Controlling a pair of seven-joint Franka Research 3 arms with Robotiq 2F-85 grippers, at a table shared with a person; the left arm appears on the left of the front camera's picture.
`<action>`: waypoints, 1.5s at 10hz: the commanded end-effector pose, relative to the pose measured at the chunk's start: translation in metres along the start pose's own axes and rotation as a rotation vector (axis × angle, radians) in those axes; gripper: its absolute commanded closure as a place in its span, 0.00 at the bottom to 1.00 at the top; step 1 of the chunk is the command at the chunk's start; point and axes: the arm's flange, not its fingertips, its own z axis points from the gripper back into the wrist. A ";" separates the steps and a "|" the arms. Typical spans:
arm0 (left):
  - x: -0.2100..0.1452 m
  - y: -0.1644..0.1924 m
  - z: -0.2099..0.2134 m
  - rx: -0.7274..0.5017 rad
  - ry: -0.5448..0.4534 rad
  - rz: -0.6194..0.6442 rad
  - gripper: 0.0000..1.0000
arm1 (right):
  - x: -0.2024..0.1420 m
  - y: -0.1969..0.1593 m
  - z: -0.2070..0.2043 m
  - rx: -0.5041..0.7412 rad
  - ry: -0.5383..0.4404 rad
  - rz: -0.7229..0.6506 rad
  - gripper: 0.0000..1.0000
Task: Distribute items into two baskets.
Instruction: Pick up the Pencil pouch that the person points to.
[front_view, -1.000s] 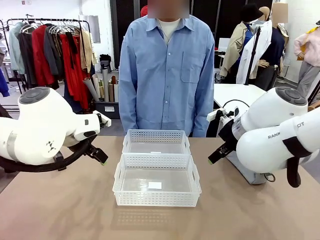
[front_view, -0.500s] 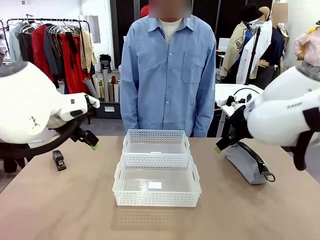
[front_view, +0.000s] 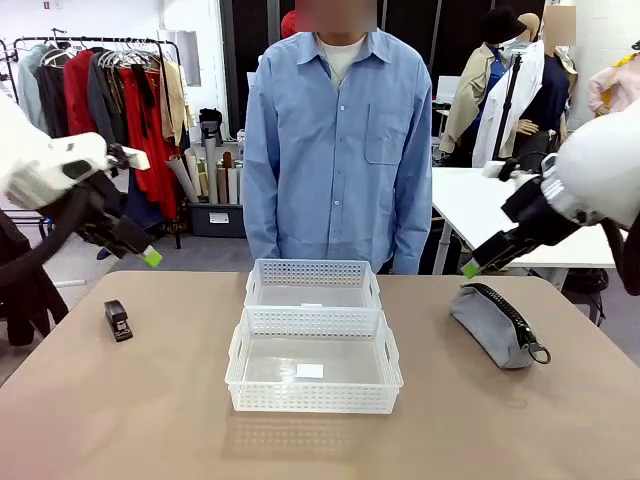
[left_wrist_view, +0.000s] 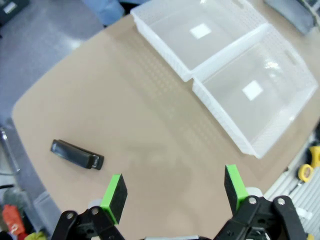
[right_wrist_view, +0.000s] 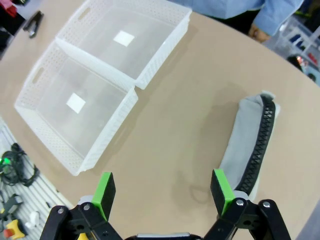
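Well, both arms hang high over the table (front_view: 150, 420) with nothing in them. The left gripper (left_wrist_view: 175, 186) has its green pads spread wide above bare tabletop, with the stapler (left_wrist_view: 76, 154) lying off to one side of its line. The right gripper (right_wrist_view: 163, 190) is just as wide apart, looking down at the table right beside the waist bag (right_wrist_view: 250, 145). The near basket (front_view: 313, 398) and far basket (front_view: 312, 268) sit empty in the middle, touching end to end. My worry is the bag: it's soft, so a pinch on loose fabric could slip, or the bag could sag, catch a basket wall and shove it. The stapler is small and low, and an off-line descent might just knock it away
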 end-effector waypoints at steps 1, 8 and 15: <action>-0.008 0.023 0.018 -0.078 -0.016 0.007 0.00 | -0.011 -0.026 0.019 0.071 -0.064 -0.040 0.00; -0.073 0.056 0.098 -0.052 -0.140 0.112 0.00 | -0.053 -0.080 0.095 0.093 -0.126 -0.099 0.00; -0.106 0.092 0.114 -0.041 -0.195 0.156 0.00 | -0.093 -0.107 0.132 0.116 -0.251 -0.131 0.00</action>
